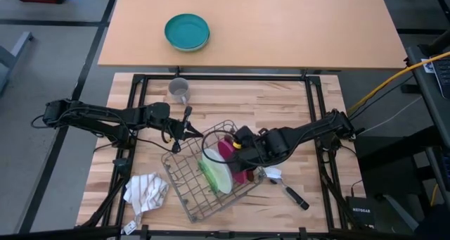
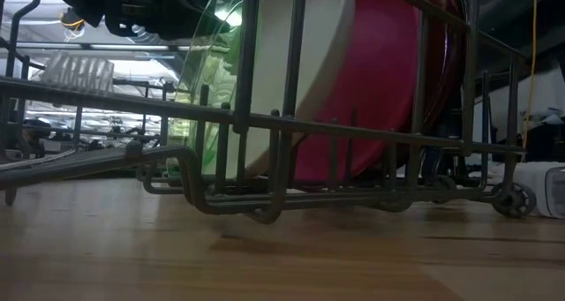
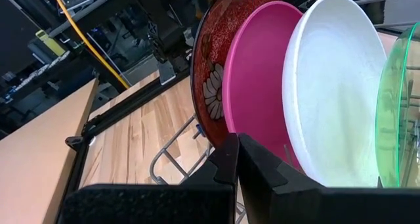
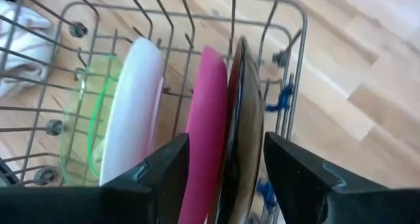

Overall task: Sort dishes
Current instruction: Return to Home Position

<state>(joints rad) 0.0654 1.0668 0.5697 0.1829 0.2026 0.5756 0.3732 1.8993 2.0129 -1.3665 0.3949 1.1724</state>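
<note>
Down at the near end of the wooden counter (image 1: 281,99), the wire dish rack (image 1: 184,191) holds all four plates on edge in one row: the pale green plate (image 4: 82,119), the white plate (image 4: 131,106), the magenta-pink plate (image 4: 207,119) and the dark red plate (image 3: 209,60) with its pale flower motifs, the red one nearest the right arm (image 1: 309,131). That arm reaches over the rack from the right. Its jaws are about half open above the rims of the pink and red plates and grasp nothing. The left arm (image 1: 105,117) comes in from the other side and stops just beside the rack. Its jaws are clenched together on nothing and point at the plate faces. From where I stand the sorting looks finished, since no plate lies loose on the counter. What seems left is for both arms to draw clear of the rack without knocking a rim. A teal bowl (image 1: 187,32) sits on the paler counter beyond, a small grey mug (image 1: 180,91) stands near the far edge of the wood, and a crumpled cloth (image 1: 146,191) lies beside the rack.
</note>
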